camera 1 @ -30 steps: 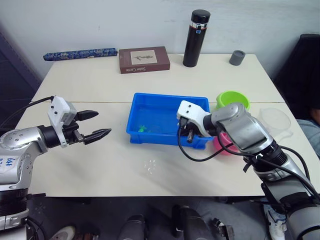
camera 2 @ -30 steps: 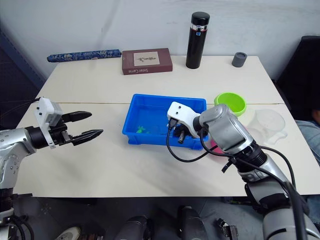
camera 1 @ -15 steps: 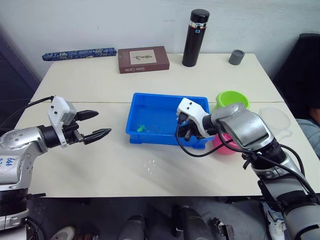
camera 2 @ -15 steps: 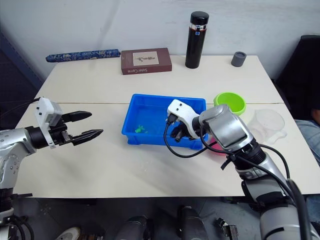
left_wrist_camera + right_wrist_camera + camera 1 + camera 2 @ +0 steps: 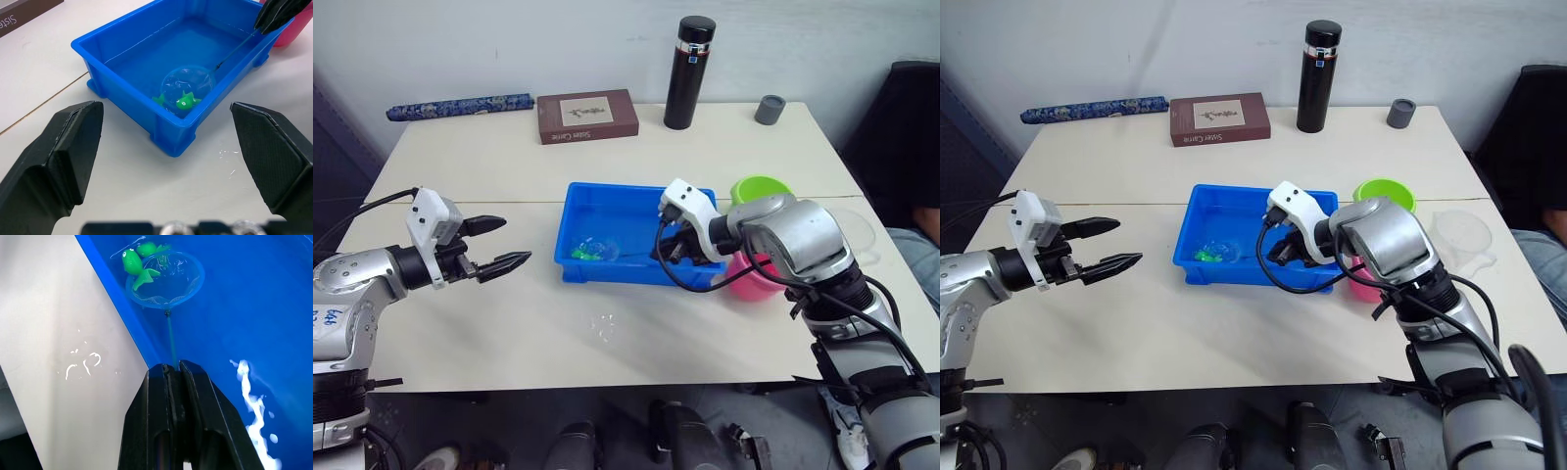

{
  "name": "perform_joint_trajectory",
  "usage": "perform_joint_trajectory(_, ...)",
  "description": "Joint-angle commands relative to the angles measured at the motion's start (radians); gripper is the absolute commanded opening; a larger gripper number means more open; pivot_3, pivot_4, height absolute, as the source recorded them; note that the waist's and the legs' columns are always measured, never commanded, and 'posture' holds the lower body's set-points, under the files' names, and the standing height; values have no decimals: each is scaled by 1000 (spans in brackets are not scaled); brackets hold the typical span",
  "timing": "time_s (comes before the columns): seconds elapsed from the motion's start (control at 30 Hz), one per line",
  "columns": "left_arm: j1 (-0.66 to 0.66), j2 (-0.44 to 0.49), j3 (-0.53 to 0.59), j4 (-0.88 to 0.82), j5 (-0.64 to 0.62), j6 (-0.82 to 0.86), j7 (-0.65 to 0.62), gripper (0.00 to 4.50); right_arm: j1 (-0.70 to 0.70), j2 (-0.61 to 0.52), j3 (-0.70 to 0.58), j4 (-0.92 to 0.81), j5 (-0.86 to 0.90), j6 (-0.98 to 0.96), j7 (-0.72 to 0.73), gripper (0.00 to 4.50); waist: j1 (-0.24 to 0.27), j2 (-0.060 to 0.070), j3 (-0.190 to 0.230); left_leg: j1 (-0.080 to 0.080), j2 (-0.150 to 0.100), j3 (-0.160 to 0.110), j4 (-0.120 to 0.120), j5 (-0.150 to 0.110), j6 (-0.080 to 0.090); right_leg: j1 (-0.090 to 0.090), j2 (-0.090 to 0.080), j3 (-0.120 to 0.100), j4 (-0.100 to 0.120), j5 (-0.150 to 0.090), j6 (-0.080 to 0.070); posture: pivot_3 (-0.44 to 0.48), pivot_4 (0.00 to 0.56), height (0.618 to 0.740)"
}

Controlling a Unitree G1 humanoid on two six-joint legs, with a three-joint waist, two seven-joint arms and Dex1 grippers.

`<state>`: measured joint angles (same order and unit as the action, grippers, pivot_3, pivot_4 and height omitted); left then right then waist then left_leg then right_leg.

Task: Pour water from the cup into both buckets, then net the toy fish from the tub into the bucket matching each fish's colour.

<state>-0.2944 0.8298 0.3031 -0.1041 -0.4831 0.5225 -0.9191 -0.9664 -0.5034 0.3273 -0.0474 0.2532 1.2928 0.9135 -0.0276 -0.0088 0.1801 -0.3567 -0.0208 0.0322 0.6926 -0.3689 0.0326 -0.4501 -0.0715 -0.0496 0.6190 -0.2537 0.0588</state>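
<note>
Nearest to you, your left tool [image 5: 514, 245] hangs over the counter [image 5: 509, 333] on the left side. Its two black fingers are spread wide apart and it holds nothing. It is well apart from the tub [image 5: 607, 201]. A few drops of water [image 5: 607, 326] lie on the counter in front of the tub.

Your right tool [image 5: 172, 369] is over the right end of the tub. Its two fingers are pressed tight together on the thin blue-green handle of the net [image 5: 165, 283]. The handle runs straight out from the fingertips, and the blue hoop sits at the far end of it, down in the water near the tub's front wall on the left side.

Two green fish [image 5: 133, 264] are at the hoop. One lies across its rim, partly inside the hoop. The other [image 5: 149, 248] is just beyond it at the rim's edge. You cannot tell if the net is under them.

The pink bucket [image 5: 754, 279] stands just right of the tub, partly behind your right arm. The green bucket [image 5: 759, 186] stands behind it. The clear cup [image 5: 1464, 235] is further right, near the counter's edge.

At the back of the counter stand a brown book [image 5: 587, 116], a black flask [image 5: 682, 70] and a small grey cap [image 5: 770, 109].
</note>
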Motion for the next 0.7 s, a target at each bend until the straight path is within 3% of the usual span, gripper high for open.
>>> perform_joint_trajectory(0.03,-15,9,19,-6,-14,-15,-3,4473,-17,-1,-34,-16,38,10,-13,0,0,0,0,0,0,0,0,0,0,0,0,0,0,0,0,0,150,740)
perform_joint_trajectory(0.37,-44,3,0,0,-15,-27,-17,4473,-14,-101,-42,-16,48,-75,-8,0,1,0,0,-1,0,0,0,0,0,0,0,0,-1,0,0,0,150,740)
perform_joint_trajectory(0.7,-206,-46,-127,70,8,-73,-73,4473,59,-254,-153,-34,52,-226,0,0,5,0,0,-1,0,0,-1,0,0,0,0,-1,-2,0,0,0,150,740)
